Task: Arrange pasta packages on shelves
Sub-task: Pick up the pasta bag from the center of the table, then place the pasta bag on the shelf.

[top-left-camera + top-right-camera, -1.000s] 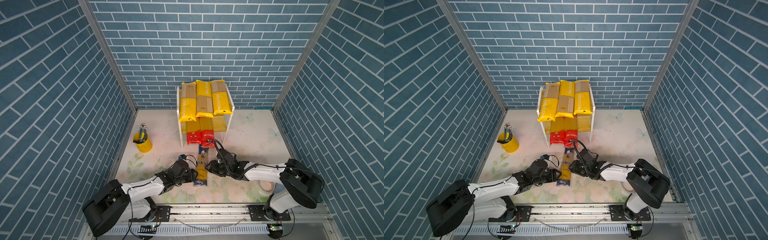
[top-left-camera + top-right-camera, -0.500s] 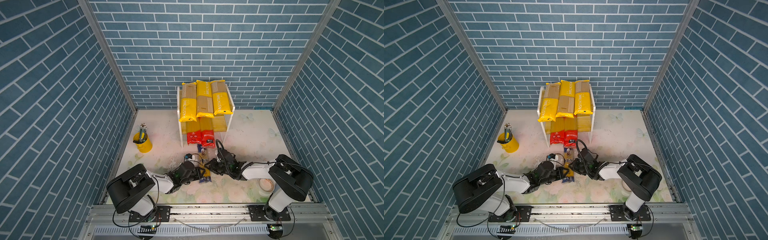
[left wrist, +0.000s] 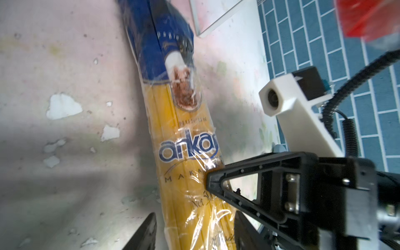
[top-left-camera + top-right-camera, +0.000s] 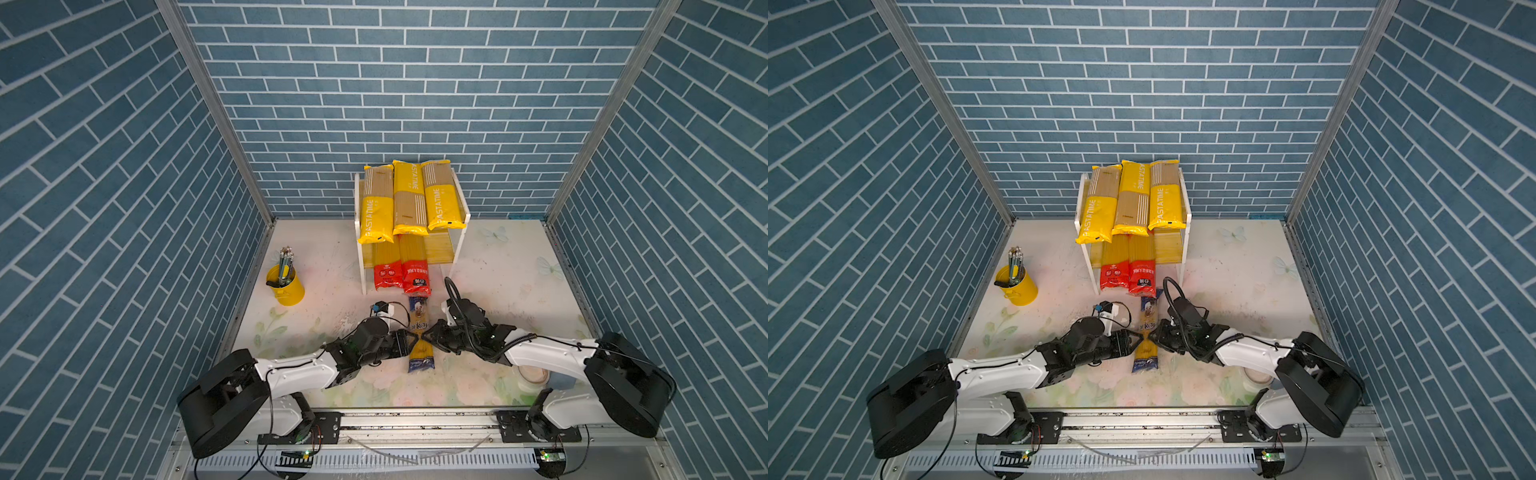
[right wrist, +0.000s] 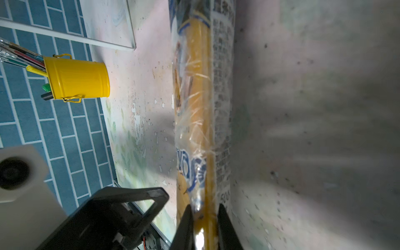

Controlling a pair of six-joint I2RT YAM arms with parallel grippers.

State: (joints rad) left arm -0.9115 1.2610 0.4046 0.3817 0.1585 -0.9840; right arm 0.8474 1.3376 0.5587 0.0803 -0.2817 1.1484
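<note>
- Blue-ended spaghetti bag (image 4: 421, 353) lies on table (image 4: 498, 270), long axis pointing at rack (image 4: 440, 249).
- Right pincer (image 5: 204, 214) clamps the bag; left pincer (image 3: 194, 218) straddles it, parted.
- Rack: three PASTATIME bags (image 4: 376, 216) above, two red-ended bags (image 4: 386, 276) below.
- Yellow cup (image 4: 286, 286) holds pencils (image 4: 285, 262).

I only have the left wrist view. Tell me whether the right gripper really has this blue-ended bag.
Observer: Yes. The right wrist view shows the right gripper shut on the blue-ended bag, pinching both sides.
Operator: Report where it can go.
Observer: In a top view the lower shelf holds two red-ended bags; the board on their robot-right side is bare.
Operator: Check for other room.
Observer: None: three PASTATIME bags cover the top shelf across its width.
</note>
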